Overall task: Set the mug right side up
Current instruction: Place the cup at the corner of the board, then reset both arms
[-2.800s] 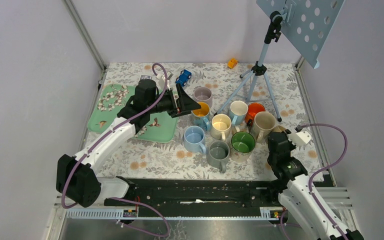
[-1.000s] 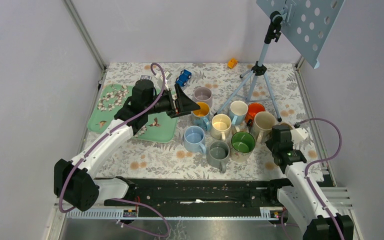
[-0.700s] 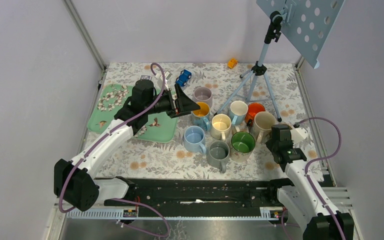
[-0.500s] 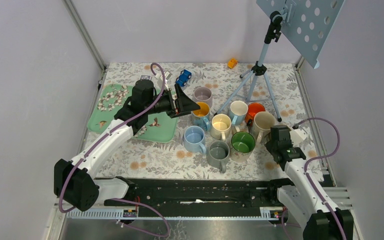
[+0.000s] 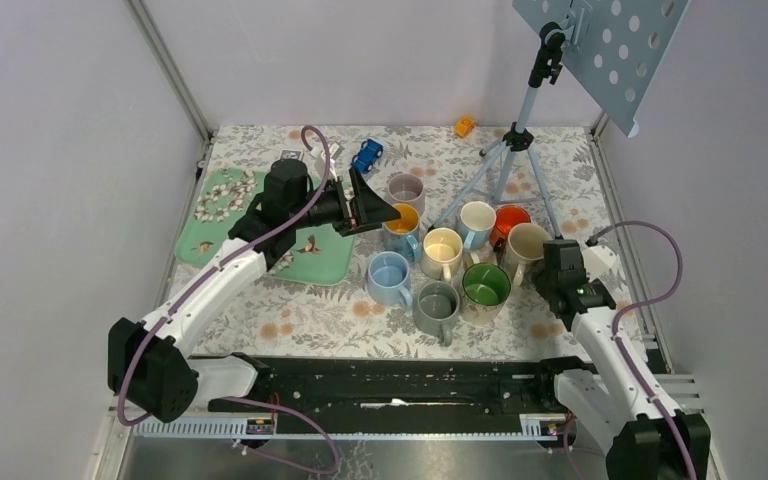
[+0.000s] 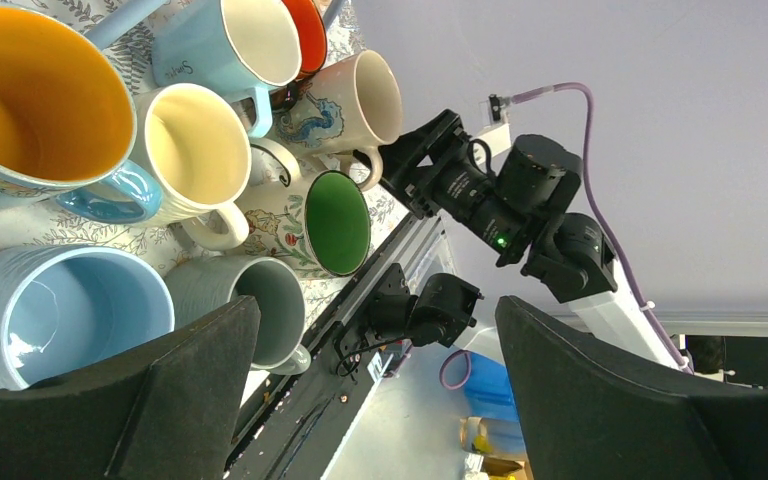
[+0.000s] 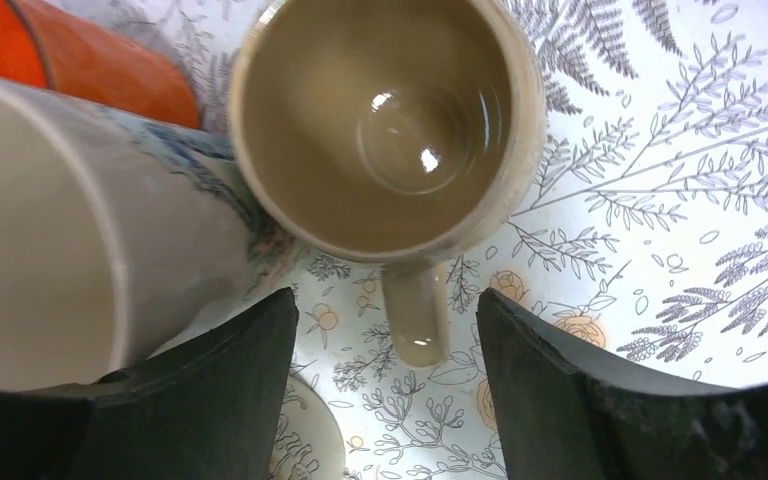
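Floral tablecloth (image 7: 660, 150). R gripper (image 7: 385, 300) fingers spread, straddling the handle w/o touching: released. Tan mug (image 7: 390, 120) stands upright just right of big cream mug (image 7: 60, 220). Flip looks done; next: lift R arm straight up, clear. L gripper (image 6: 375, 305) wide open, empty.

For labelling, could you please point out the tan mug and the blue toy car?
tan mug (image 7: 388, 128): right wrist view, on its inside bottom.
blue toy car (image 5: 366, 155): top external view, on its roof.
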`<state>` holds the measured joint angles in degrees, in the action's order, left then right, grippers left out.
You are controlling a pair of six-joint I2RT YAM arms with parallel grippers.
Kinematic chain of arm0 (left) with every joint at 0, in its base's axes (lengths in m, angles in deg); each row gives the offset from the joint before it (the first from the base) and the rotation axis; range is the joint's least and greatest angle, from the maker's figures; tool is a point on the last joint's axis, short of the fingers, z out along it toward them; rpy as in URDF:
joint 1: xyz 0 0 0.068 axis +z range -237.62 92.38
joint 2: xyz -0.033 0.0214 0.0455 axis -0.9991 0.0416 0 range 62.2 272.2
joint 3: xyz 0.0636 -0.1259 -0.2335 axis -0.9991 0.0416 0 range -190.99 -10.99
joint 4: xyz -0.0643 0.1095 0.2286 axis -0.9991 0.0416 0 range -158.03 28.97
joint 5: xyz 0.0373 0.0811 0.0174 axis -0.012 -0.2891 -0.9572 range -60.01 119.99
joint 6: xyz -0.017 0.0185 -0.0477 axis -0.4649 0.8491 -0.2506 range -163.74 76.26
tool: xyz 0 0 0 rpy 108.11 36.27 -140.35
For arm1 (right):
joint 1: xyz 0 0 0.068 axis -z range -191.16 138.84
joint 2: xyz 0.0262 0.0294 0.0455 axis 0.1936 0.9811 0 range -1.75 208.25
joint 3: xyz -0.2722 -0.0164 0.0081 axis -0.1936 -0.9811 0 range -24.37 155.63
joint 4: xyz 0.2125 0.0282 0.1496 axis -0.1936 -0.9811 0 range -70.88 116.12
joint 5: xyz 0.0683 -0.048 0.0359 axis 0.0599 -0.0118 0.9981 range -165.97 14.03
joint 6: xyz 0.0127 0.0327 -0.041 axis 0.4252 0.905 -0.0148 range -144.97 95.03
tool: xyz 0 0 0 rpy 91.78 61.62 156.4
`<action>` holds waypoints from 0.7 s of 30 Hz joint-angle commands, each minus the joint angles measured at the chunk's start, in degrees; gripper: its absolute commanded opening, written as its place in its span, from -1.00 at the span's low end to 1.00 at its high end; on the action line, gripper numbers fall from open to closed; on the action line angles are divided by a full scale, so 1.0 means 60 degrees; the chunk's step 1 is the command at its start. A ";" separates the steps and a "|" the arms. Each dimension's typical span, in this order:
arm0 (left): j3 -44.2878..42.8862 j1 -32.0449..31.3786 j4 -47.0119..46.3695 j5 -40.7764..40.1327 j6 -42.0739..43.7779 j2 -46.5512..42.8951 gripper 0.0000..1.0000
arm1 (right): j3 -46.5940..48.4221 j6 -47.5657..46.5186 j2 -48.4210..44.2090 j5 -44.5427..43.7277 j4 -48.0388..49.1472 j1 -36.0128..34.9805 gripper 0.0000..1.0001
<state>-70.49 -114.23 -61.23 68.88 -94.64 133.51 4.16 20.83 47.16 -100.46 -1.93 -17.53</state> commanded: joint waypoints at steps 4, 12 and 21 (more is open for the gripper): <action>-0.0070 -0.0047 -0.0373 0.0271 0.0057 -0.0232 0.96 | 0.1152 -0.0372 -0.0453 -0.0368 -0.0958 0.0051 0.85; -0.0126 -0.0040 -0.0350 0.0253 0.0109 -0.0306 0.98 | 0.2022 -0.0461 -0.1113 -0.0515 -0.1981 0.0052 0.99; -0.0349 -0.0040 0.0308 -0.0253 0.0668 -0.0527 0.98 | 0.2462 -0.1550 -0.1564 0.1169 -0.1503 0.0055 0.99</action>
<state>-70.49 -114.23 -59.91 68.92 -93.61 133.05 16.99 15.67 38.85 -99.39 -12.49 -17.47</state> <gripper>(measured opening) 0.988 0.994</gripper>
